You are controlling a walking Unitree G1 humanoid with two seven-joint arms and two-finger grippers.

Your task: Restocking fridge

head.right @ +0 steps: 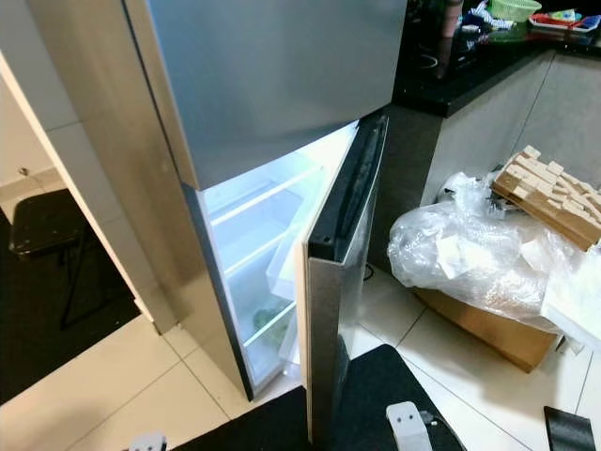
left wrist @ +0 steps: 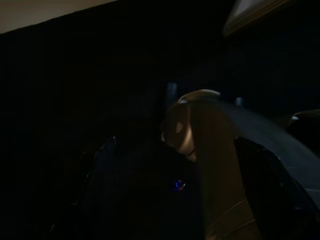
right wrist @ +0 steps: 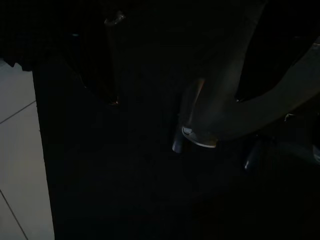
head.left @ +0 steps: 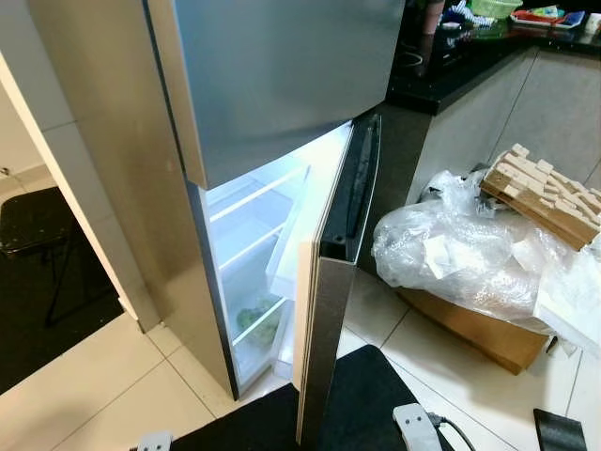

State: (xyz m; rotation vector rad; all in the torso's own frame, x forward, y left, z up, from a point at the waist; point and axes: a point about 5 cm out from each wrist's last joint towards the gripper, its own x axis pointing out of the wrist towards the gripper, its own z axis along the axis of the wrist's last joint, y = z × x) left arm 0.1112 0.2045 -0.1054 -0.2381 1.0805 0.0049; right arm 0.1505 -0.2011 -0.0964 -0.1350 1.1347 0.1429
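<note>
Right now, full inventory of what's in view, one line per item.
Fridge: one, silver, straight ahead, upper door shut.
Lower fridge door: one, silver, partly open, lit interior behind it.
Shelves: several, white, inside the lower compartment.
Green item: one, on a low shelf, too blurred to identify.
Plastic bag: one, clear, crumpled, on a cardboard box right of the fridge.
Cardboard box: one, brown, on the floor tiles.
Wooden slat piece: one, light wood, resting on the bag.
Counter: one, black top, far right, cluttered.
Stool: one, black, far left.
Robot arms: two, hanging low; wrist views too dark to read either end effector.
</note>
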